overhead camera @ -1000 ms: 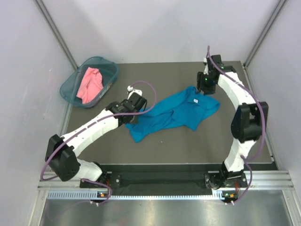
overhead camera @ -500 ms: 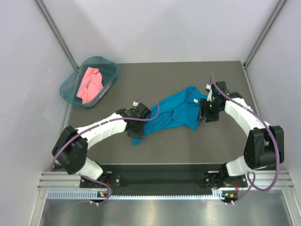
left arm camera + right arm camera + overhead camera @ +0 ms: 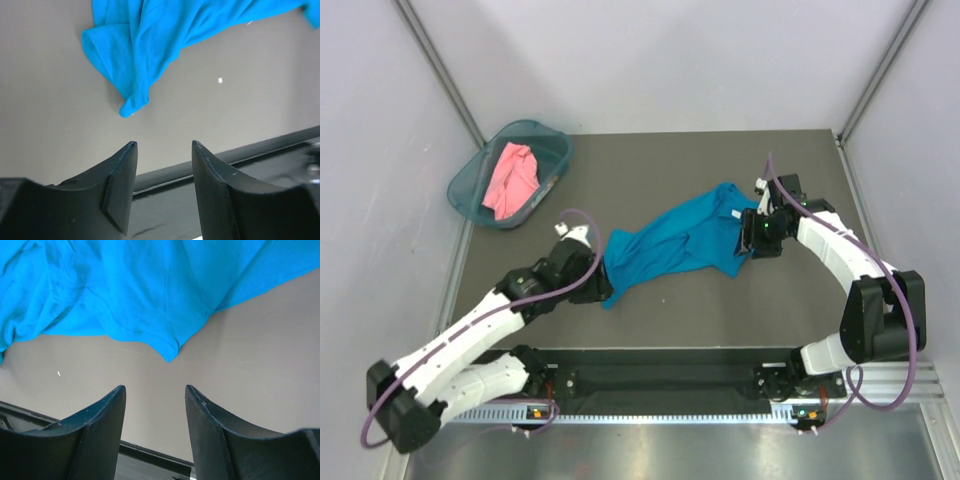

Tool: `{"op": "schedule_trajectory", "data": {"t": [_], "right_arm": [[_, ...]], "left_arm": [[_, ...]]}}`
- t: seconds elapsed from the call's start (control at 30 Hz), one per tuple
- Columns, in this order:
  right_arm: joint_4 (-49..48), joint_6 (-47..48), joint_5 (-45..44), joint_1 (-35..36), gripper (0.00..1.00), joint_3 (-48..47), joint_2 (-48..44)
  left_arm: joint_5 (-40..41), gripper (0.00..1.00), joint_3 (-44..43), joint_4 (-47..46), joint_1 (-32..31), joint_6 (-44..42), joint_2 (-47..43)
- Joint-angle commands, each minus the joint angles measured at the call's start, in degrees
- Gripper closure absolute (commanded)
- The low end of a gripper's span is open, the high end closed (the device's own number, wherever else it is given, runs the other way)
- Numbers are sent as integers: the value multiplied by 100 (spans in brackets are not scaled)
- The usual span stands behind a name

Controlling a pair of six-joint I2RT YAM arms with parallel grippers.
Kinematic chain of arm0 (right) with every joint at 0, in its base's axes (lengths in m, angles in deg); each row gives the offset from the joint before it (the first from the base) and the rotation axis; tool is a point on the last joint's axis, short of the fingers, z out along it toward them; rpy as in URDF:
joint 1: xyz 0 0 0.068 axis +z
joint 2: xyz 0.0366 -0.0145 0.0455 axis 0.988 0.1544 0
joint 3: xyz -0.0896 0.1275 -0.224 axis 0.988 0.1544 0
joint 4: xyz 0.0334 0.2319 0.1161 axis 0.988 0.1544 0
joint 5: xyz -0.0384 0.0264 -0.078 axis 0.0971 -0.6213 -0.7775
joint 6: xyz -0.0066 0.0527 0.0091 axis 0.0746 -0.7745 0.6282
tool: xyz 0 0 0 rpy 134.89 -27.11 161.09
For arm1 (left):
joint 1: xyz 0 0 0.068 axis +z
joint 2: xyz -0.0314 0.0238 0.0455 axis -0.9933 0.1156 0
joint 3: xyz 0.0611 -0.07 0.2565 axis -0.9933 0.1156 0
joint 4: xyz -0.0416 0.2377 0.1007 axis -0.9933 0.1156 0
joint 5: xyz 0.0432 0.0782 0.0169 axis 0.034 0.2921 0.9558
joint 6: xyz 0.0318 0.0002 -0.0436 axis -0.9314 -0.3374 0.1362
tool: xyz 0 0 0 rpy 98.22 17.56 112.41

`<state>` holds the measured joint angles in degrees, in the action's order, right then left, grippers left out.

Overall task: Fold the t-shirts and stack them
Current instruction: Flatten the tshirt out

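item 1, large plain teal-blue short-sleeved cloth t-shirt (image 3: 685,240): lies crumpled and unfolded on the dark grey matte table surface (image 3: 720,300), near its middle. it runs as a loose diagonal band, low at the left end and high at the right. creases and overlapping layers show across the whole garment. a pointed corner of cloth marks each end.

item 2, smaller plain salmon-pink cloth t-shirt (image 3: 512,180): bunched inside the rigid teal plastic basket (image 3: 467,172), which sits at the far left corner of the table, well apart from the teal-blue shirt.

item 3, left gripper (image 3: 164,142): fingers spread, nothing between them. it hangs over bare table just beside the lower left tip of the teal-blue shirt. in the left wrist view that tip lies just beyond the fingertips, apart from them, no contact.

item 4, right gripper (image 3: 155,386): fingers likewise spread and empty. it sits at the right end of the teal-blue shirt. the right wrist view shows a hemmed corner of the cloth pointing toward the gap between the fingers, close to the tips but not between them.

item 5: a small white speck (image 3: 220,80) lies on the table near the shirt's lower edge.
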<state>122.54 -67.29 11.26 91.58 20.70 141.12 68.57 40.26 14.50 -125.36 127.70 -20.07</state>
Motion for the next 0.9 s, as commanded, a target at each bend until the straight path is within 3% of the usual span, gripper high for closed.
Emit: {"op": "schedule_trajectory", "data": {"t": [0.0, 0.07, 0.3, 0.43, 0.6, 0.87], "right_arm": [[-198, -82, 123, 114, 49, 70, -205], [-216, -99, 149, 123, 49, 114, -188], [-190, -91, 219, 167, 49, 141, -249], [-154, -73, 158, 167, 49, 211, -337], [-233, -125, 202, 158, 49, 404, -355], [-427, -257, 351, 167, 50, 492, -311]], "left_arm": [[-229, 48, 512, -277, 444, 710, -499], [-754, 47, 836, -549, 709, 763, -580], [-1452, 43, 1497, -1358, 1668, 280, -423], [-1750, 43, 1655, -1850, 1677, 174, -88], [-2173, 50, 1752, -2211, 1677, 139, 395], [-1796, 53, 1647, -2124, 1677, -344, 650]]}}
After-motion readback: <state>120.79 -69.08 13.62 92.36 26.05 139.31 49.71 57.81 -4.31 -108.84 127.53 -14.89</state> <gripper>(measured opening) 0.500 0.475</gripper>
